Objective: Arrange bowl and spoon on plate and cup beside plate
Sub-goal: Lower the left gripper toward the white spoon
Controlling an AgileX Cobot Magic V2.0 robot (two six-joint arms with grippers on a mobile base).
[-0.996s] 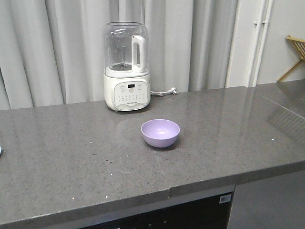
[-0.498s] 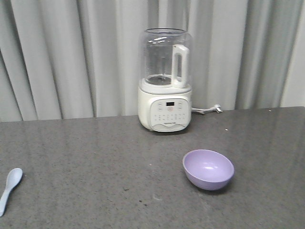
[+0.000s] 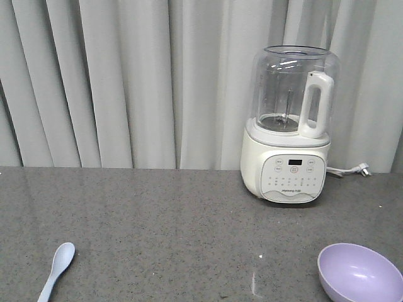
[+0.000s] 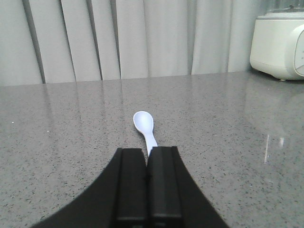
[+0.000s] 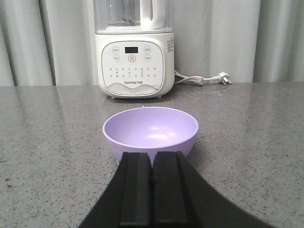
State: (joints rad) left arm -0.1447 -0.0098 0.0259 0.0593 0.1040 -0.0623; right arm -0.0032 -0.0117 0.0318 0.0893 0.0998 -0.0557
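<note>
The left gripper [image 4: 148,152] is held low and level, its black jaws pressed together with nothing between them. The right gripper [image 5: 152,156] is likewise seen closed, empty and pointed straight ahead.

Only thing I can actually read is the brand on the blender [image 5: 132,61]: "Joyoung", printed low on its white control panel [image 5: 132,71], clearest in the right wrist view. The round buttons [image 5: 115,49] have tiny captions, way too small to read. The little display [image 5: 131,50] is dark, nothing legible there.
</note>
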